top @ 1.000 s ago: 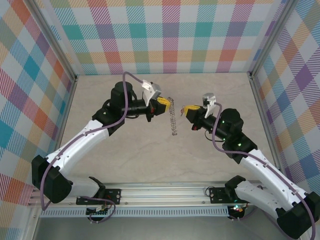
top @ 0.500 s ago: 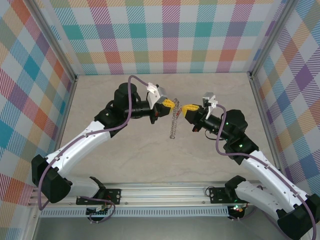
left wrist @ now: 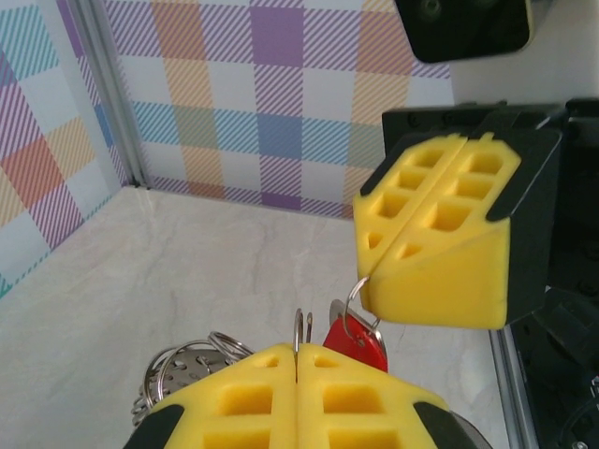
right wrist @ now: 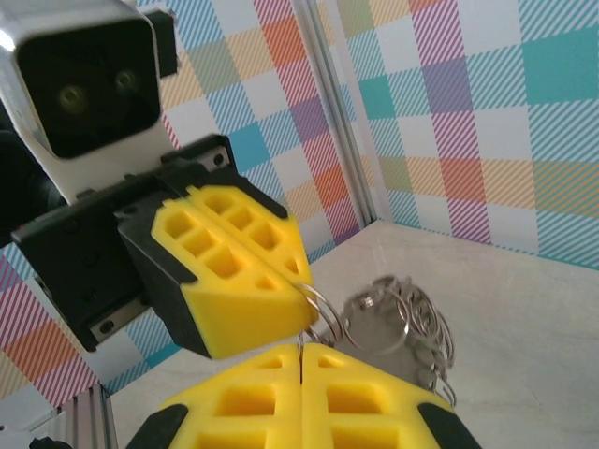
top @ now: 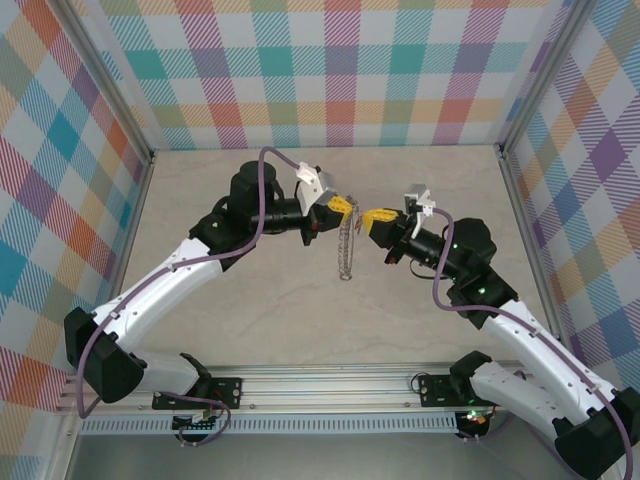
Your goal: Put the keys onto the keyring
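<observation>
Between left jaws and right jaws, left closed on keyring (top: 347, 248), right on key's small ring, red key (left wrist: 360, 344) alongside.

Two arms stand here, left arm (top: 170, 275) and right arm (top: 530, 340), with two grippers, left gripper (top: 340, 207) and right gripper (top: 374, 215). There is one keyring (top: 347, 245), fringed with small loops (right wrist: 402, 323) too bunched to count, and one red key (left wrist: 357, 343)

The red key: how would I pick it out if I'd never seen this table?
Find the middle of the table, where the yellow-tipped left tool and right tool meet. In the left wrist view the key hangs just under the right tool's tip, beside the keyring. It is the only red piece among silver loops.
</observation>
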`<state>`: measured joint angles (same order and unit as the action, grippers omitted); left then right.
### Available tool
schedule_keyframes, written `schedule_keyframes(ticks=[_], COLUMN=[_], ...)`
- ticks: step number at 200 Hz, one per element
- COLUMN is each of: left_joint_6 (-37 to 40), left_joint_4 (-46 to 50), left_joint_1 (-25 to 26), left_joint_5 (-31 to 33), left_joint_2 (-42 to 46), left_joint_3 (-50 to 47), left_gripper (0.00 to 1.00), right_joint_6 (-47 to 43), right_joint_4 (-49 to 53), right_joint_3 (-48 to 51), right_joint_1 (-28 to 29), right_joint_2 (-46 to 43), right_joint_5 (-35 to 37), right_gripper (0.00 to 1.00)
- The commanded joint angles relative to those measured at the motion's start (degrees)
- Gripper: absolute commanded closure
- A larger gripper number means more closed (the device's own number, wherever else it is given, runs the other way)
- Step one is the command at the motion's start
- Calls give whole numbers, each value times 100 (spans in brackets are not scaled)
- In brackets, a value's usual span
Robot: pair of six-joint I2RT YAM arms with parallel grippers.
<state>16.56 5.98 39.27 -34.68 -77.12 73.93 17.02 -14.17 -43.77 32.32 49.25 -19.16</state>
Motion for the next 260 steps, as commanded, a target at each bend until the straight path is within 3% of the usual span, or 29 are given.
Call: schedule_keyframes(ticks=[1,260], left_joint_6=[155,200], left_joint_4=[-36,-236], left_joint_1=[131,300], left_joint_5=[-158,110], left_joint_2=[-29,260], left_joint_3=[272,250], left_gripper=[100,100], right_joint_6=[-146,-226], right_joint_4=[-321,-145], right_joint_3=[-250,122], right_joint_1=[-26,-251], right_joint_2=[14,-1], right_joint_5=[-77,282], right_gripper=[100,100])
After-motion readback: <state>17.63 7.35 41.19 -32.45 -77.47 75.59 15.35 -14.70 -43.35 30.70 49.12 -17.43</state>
